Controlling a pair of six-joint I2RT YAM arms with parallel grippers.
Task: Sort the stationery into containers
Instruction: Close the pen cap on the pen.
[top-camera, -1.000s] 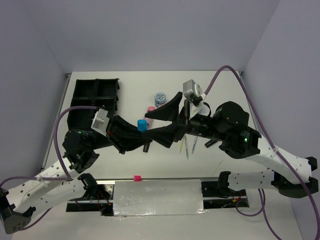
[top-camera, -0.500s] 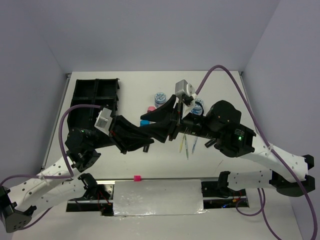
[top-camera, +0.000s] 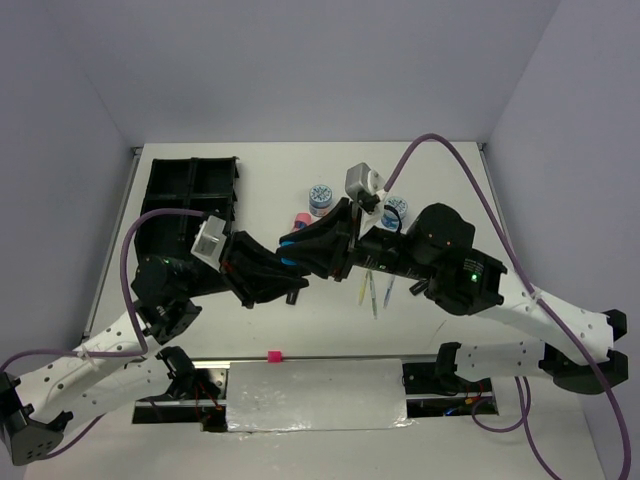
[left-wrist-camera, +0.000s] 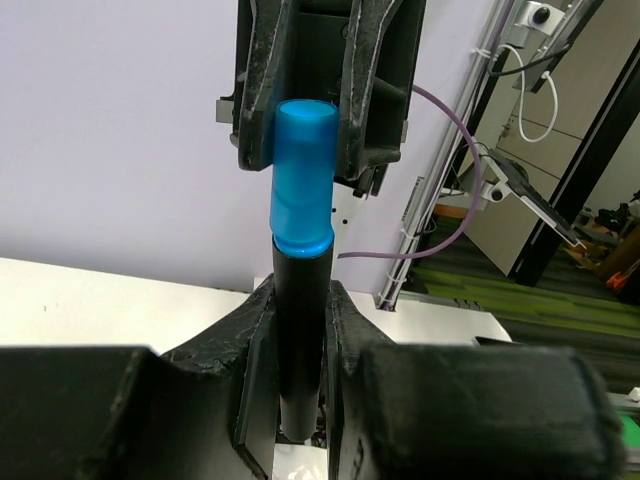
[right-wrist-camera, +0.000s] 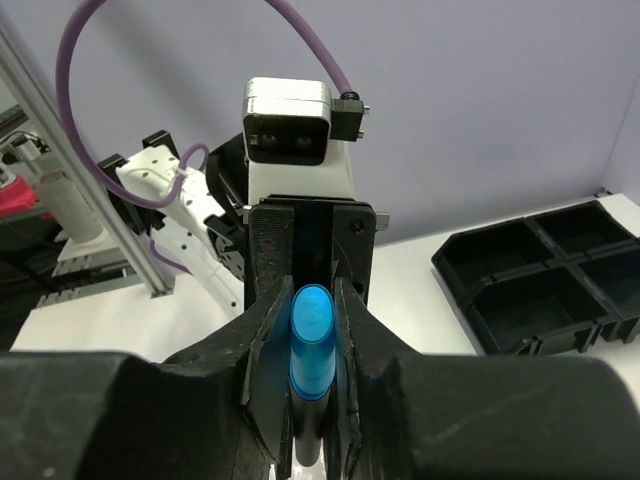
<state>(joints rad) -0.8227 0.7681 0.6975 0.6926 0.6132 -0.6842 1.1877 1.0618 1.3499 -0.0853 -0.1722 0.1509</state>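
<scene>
No text, brand, number or sign can be read in any view. The round tub (top-camera: 320, 194) toward the far edge of the table (top-camera: 450, 170) has a blue-and-white printed lid, but its marks are too small to make out.

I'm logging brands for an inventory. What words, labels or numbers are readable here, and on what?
No text can be read in any view.
Left round tub: blue-white lid print, too small to read.
Right round tub: the same, too small to read.
Blue-capped marker: no print shows.
Black organiser tray: no label visible.
</scene>
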